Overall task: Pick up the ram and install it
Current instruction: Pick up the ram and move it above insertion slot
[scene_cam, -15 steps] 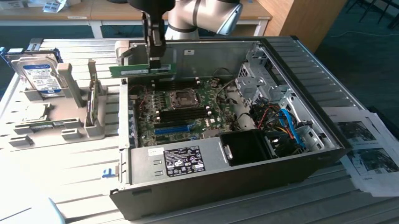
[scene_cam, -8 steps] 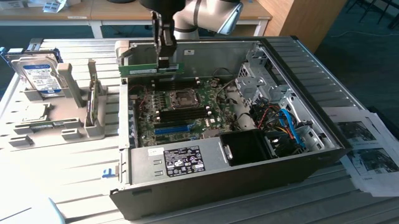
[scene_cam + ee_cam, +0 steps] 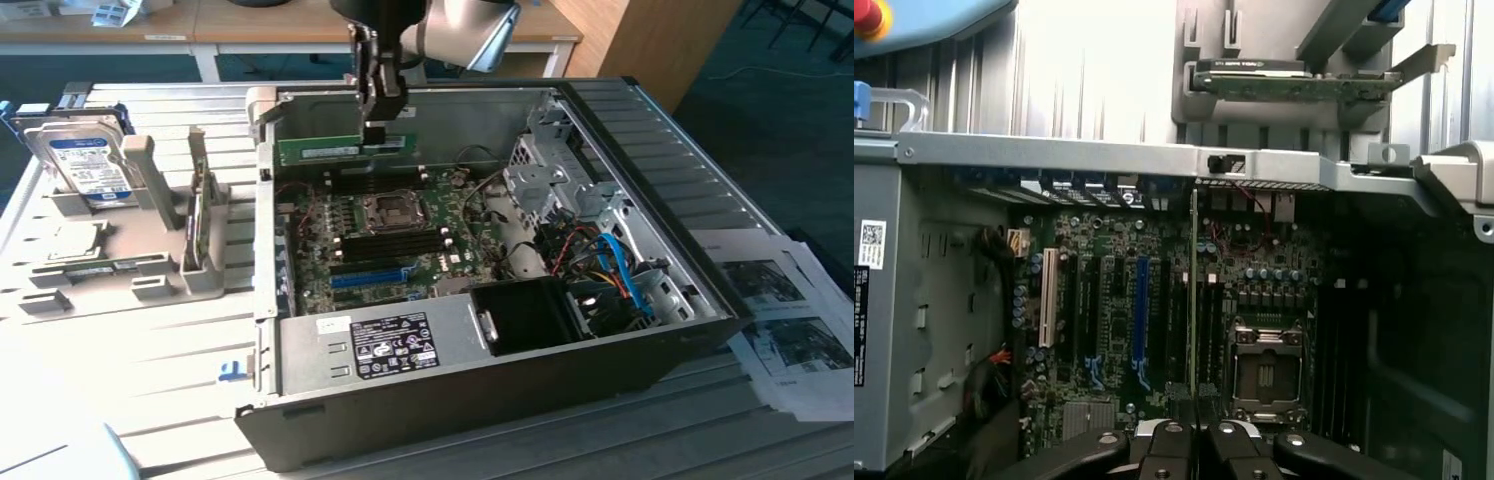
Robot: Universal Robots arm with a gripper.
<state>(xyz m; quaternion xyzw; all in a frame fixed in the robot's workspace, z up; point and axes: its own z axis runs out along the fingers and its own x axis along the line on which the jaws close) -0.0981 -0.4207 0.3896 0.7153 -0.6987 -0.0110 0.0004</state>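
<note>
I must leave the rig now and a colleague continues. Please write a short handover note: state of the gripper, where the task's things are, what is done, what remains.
Gripper: shut on the ram, gripping it from above, nearer its end at the exterior view's right.
Ram: held level over the open computer case, above the motherboard and close to the case's far wall. It is not touching the board.
Done: the ram is picked up and brought over the case.
Left: the ram is not yet seated in a memory slot beside the processor socket.
</note>
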